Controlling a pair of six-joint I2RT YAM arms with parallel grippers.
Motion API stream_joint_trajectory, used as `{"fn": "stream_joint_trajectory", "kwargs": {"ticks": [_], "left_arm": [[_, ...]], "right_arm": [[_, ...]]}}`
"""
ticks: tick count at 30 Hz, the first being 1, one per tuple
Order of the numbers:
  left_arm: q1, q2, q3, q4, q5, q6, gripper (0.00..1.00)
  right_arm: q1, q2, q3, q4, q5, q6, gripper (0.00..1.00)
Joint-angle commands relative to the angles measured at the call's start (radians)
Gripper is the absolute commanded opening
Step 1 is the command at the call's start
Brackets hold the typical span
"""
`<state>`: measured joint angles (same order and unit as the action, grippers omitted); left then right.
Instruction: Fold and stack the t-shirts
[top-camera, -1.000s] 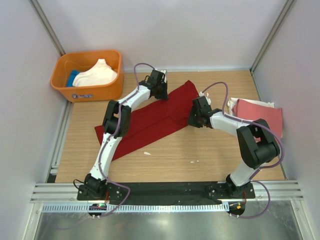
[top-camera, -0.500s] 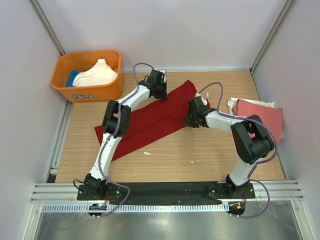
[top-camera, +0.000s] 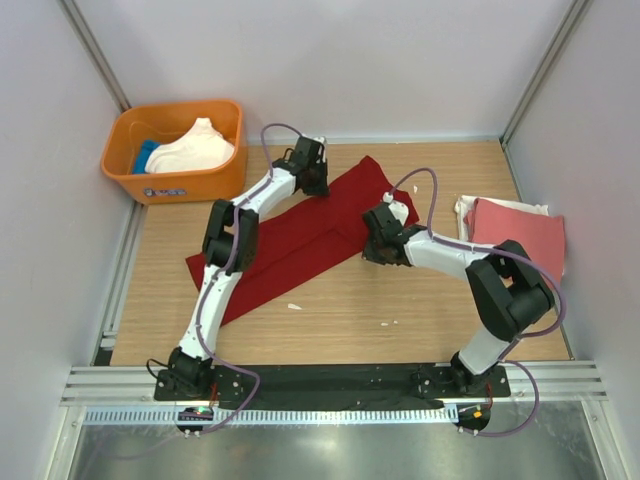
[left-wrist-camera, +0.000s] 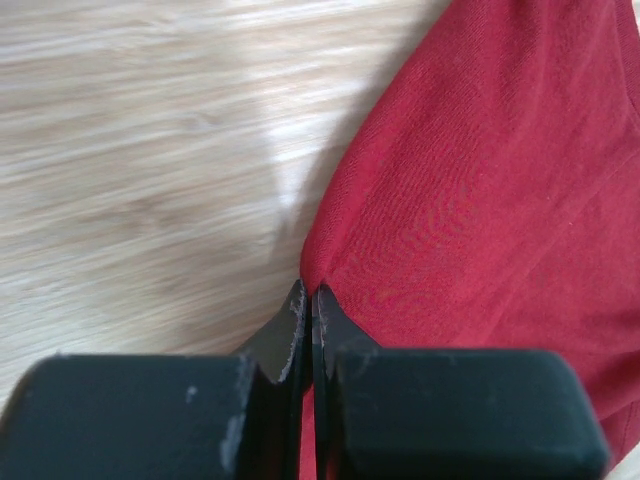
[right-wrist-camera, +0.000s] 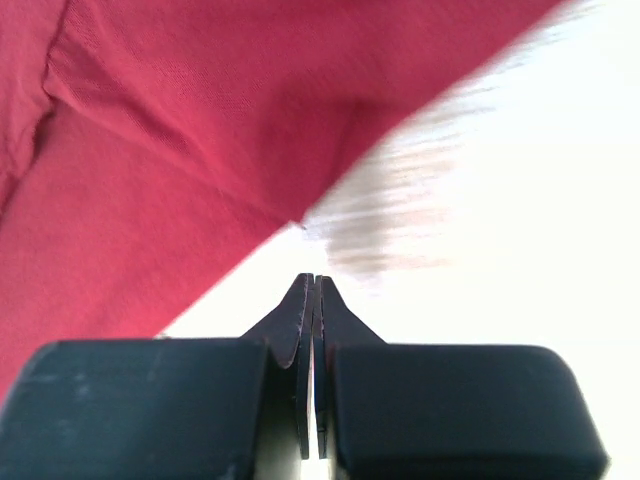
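The dark red t-shirt (top-camera: 290, 240) lies slantwise across the wooden table, partly folded lengthwise. My left gripper (top-camera: 318, 188) sits at the shirt's far edge. In the left wrist view its jaws (left-wrist-camera: 308, 292) are shut on the hem of the red cloth (left-wrist-camera: 470, 200), with red showing between the fingers. My right gripper (top-camera: 368, 250) rests at the shirt's near right edge. In the right wrist view it (right-wrist-camera: 314, 280) is shut, and the red cloth (right-wrist-camera: 200, 130) ends just ahead of the tips with bright table between. A salmon-pink t-shirt (top-camera: 520, 235) lies folded on a white one (top-camera: 465, 208) at the right.
An orange tub (top-camera: 175, 182) at the back left holds a cream shirt (top-camera: 195, 148) and a blue one (top-camera: 147, 155). Small white scraps (top-camera: 293, 306) lie on the table (top-camera: 380, 300) in front of the red shirt. Walls close in on three sides.
The right gripper has shut and slid left along the shirt's near edge. The left gripper has shifted slightly left, and the red shirt has moved a little left with it.
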<state>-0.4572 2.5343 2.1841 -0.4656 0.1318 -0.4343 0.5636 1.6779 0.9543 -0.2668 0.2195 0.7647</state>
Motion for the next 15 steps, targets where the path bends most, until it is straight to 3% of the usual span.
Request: {"fn": "stream_joint_trajectory", "kwargs": {"ticks": [1,3,6,7,15], "left_arm": [[0.025,-0.019,0.031,-0.036,-0.061,0.019,0.00],[0.029,-0.017,0.031,-0.039,-0.069,0.019,0.00],[0.035,-0.017,0.029,-0.038,-0.051,0.017,0.00],[0.035,-0.019,0.026,-0.038,-0.047,0.017,0.00],[0.035,-0.039,0.002,-0.025,-0.026,0.022,0.00]], "right_arm": [[0.012,-0.082,-0.035,0.004,0.084,0.041,0.01],[0.013,-0.099,-0.054,0.017,0.093,0.047,0.02],[0.013,-0.096,-0.046,0.035,0.109,0.039,0.32],[0.013,-0.084,-0.037,0.041,0.106,0.025,0.35],[-0.008,0.014,0.092,0.052,0.101,0.004,0.42]]}}
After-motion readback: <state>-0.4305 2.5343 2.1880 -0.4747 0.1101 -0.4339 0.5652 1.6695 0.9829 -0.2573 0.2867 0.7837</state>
